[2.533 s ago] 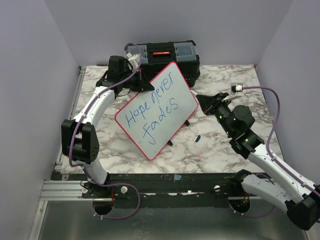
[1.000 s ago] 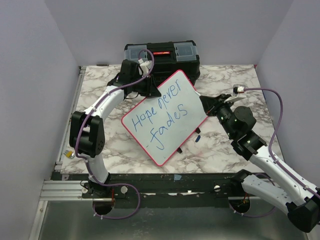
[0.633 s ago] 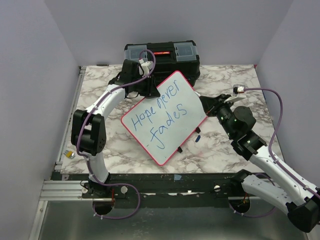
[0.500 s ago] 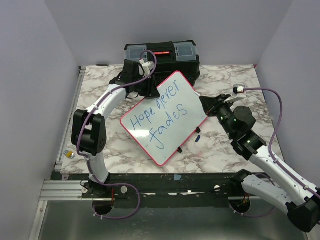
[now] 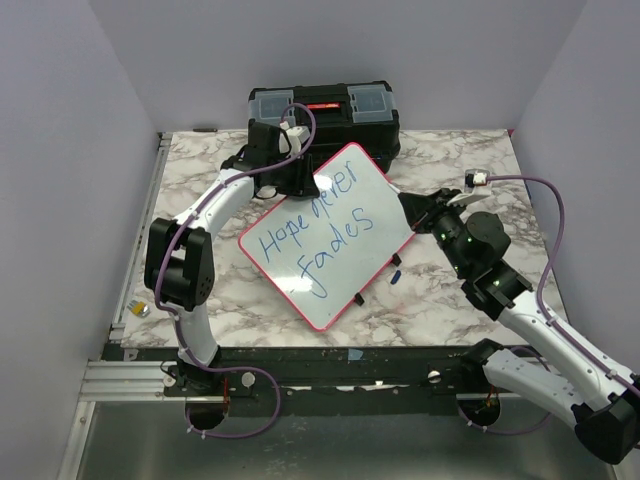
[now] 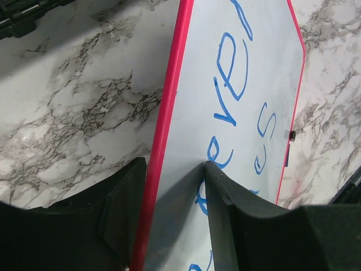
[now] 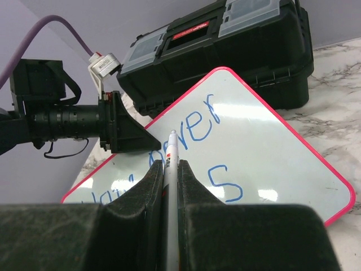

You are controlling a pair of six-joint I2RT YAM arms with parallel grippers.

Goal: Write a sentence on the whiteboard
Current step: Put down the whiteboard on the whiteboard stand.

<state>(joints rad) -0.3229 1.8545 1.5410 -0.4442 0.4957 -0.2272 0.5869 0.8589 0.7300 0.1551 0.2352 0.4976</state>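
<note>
A robot lab test cell: plain lilac walls [image 5: 60, 150] box in a marble-patterned table [image 5: 450, 160] from nine to three o'clock; aluminium rail [image 5: 120, 380] at seven.

A black toolbox [image 5: 372, 120] sits at the marble table's [image 5: 450, 160] back; a blue bit [image 5: 396, 276], perhaps a cap, lies nearer.

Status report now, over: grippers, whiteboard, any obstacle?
Left gripper open, straddling whiteboard edge. Right gripper shut on marker. Whiteboard reads "Hope never fades". Toolbox right behind it.
</note>
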